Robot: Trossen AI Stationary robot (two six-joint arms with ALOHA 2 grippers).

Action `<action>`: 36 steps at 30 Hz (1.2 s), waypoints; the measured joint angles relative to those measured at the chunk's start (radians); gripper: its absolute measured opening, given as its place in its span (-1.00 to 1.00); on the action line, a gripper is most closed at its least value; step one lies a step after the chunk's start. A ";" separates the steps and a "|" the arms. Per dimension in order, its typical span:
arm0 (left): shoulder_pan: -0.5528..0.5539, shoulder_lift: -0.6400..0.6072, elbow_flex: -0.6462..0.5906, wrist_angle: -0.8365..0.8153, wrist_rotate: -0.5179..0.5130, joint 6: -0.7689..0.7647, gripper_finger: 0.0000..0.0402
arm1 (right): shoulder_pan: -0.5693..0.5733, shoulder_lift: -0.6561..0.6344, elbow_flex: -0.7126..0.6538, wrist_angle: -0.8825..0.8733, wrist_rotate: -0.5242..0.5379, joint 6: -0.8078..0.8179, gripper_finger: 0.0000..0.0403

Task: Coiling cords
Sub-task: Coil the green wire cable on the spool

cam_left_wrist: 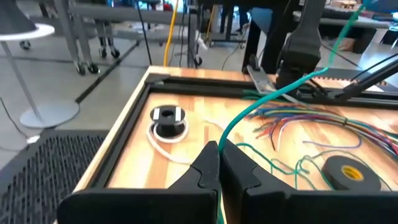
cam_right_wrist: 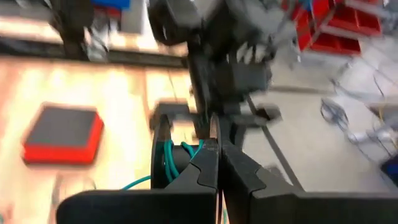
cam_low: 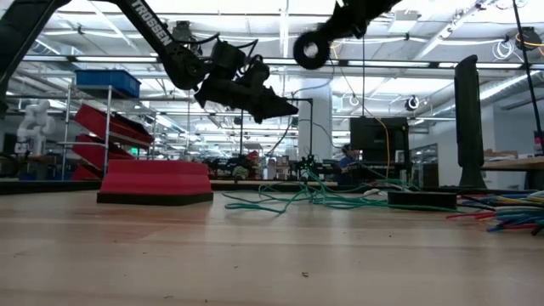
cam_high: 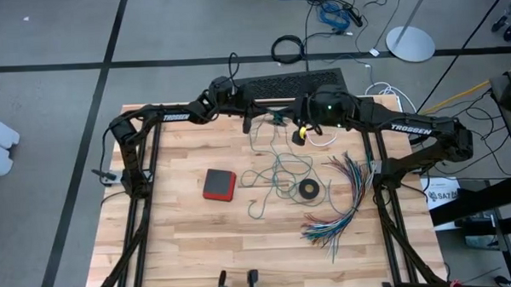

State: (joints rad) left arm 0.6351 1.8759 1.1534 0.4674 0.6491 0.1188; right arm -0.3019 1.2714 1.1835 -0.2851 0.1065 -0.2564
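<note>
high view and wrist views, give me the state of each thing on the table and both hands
left hand: shut on teal-green cord, raised over the table's far edge
right hand: shut, raised, teal-green cord loops just beyond it
teal-green cord: partly lifted, rest sprawled loose on the table
white cord: lying loose by its round black-and-white piece
red-and-black block: flat on the table
black tape ring: lying flat
multicoloured wires: fanned out
</note>
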 joint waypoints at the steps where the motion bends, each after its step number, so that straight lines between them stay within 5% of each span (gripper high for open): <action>1: 0.002 0.000 0.000 -0.009 0.000 0.000 -0.99 | -0.001 0.000 0.000 -0.028 0.005 -0.002 -1.00; 13: 0.013 -0.001 0.000 -0.062 0.002 0.000 -1.00 | -0.030 -0.002 0.000 -0.254 0.105 -0.033 -1.00; 36: 0.012 -0.001 0.000 -0.091 -0.012 -0.034 -1.00 | -0.055 0.072 0.000 -0.400 0.000 -0.049 -1.00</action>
State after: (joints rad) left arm 0.6476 1.8748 1.1538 0.3762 0.6373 0.0844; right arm -0.3565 1.3433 1.1835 -0.6853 0.1067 -0.3049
